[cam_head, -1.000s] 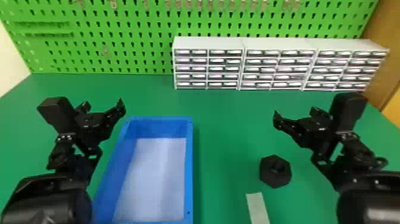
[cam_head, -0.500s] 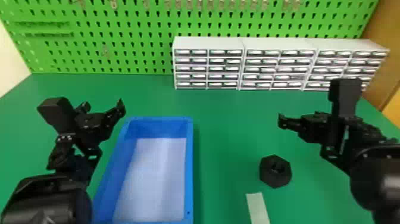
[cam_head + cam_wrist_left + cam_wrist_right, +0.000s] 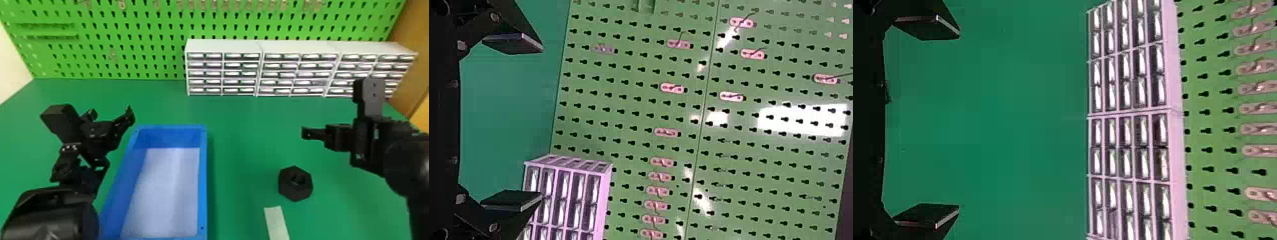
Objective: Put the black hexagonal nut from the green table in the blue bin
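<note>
- Bright green perforated metal pegboard [image 3: 127, 63]: along the top of the head view, from the left edge towards the upper right.
- Left gripper [image 3: 110, 114]: left of centre, by the bin's upper-left corner. Its wrist view shows the flat black fingers [image 3: 514, 43] wide apart – empty.
- Blue rectangular plastic bin [image 3: 202, 178] with a pale floor: lower left to lower centre, on the smooth green table [image 3: 242, 134].
- White multi-drawer cabinets [image 3: 223, 46]: a row from upper centre to upper right.
- Pale flat strip [image 3: 276, 223]: bottom edge, right of centre.
- Black hexagonal nut [image 3: 295, 188]: lower right, on the table – below and slightly left of the right gripper's tips, apart from them.
- Right gripper [image 3: 308, 133]: right of centre, fingers [image 3: 928, 27] spread wide, holding nothing.
</note>
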Controlling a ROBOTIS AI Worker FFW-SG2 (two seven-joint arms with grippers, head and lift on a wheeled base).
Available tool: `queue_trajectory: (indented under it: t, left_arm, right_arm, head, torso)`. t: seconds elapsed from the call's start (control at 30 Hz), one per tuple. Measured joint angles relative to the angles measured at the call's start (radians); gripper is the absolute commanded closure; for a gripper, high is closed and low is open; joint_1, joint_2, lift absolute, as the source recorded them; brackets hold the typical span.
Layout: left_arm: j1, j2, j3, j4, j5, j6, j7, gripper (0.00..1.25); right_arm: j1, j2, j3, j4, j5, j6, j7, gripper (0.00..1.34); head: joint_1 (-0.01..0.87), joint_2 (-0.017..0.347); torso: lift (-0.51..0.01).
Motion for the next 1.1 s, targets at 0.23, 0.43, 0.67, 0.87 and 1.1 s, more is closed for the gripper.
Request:
queue_trajectory:
  t: [0.23,0.43,0.67,0.87,1.1]
  left_arm:
    - [-0.001,0.000,-0.002,0.000,0.000,0.000,0.002,0.23]
    - [-0.003,0.000,-0.003,0.000,-0.002,0.000,0.002,0.23]
    - [-0.003,0.000,-0.005,0.001,-0.002,0.000,0.003,0.23]
    - [-0.003,0.000,-0.006,0.002,-0.002,0.000,0.003,0.23]
    - [-0.003,0.000,-0.009,0.004,-0.003,0.000,0.003,0.23]
  right_arm:
    - [-0.087,-0.025,0.019,0.002,0.003,0.222,-0.001,0.08]
    - [-0.145,-0.045,0.036,0.012,0.028,0.261,-0.001,0.08]
    - [-0.173,-0.052,0.035,0.047,0.041,0.263,0.000,0.08]
    - [-0.175,-0.051,0.035,0.089,0.043,0.263,0.000,0.08]
    - [-0.161,-0.038,0.024,0.150,0.042,0.263,0.000,0.08]
  head:
    - [0.686,0.051]
    - [0.686,0.051]
    - [0.686,0.051]
    - [0.686,0.051]
    - [0.686,0.051]
  torso:
    - [-0.097]
    - [-0.097]
    - [-0.097]
    - [-0.097]
    - [-0.097]
